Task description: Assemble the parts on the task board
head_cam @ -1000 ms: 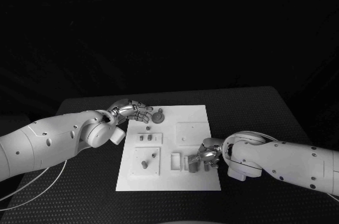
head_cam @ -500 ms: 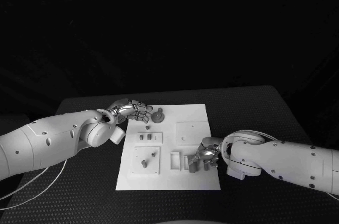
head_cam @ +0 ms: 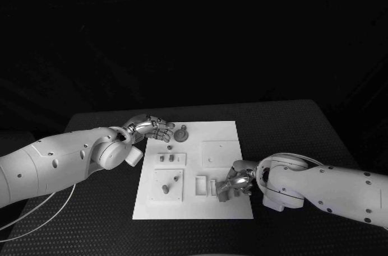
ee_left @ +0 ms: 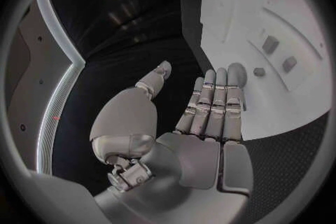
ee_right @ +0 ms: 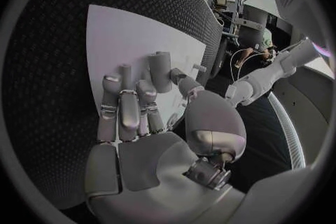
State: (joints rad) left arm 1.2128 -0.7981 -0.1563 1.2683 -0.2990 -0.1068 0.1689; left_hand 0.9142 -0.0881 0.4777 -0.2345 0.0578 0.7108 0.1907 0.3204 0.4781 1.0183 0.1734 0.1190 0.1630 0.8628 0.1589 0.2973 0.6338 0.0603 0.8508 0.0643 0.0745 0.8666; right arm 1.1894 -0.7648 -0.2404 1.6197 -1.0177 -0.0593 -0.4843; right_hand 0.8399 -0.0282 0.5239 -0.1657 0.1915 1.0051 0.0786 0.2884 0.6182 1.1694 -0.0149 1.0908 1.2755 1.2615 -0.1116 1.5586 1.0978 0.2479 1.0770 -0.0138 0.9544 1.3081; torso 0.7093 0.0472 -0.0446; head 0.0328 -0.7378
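Right hand [head_cam: 239, 181] pinches a small part [head_cam: 221, 189] at the task board [head_cam: 218, 208]'s four o'clock; it looks light, rigid, best held by its sides. Left hand [head_cam: 150, 127] hovers, fingers apart, at eleven o'clock.

Left hand [ee_left: 210, 117] seemingly above task board [ee_left: 280, 89]

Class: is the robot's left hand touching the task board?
Cannot tell. In the head view the left hand overlaps the task board at its far left corner; no view plainly shows contact or gap.

No text, label, brand, number or sign can be read on the task board [head_cam: 225, 127], parts, arms or tabletop [head_cam: 283, 121].
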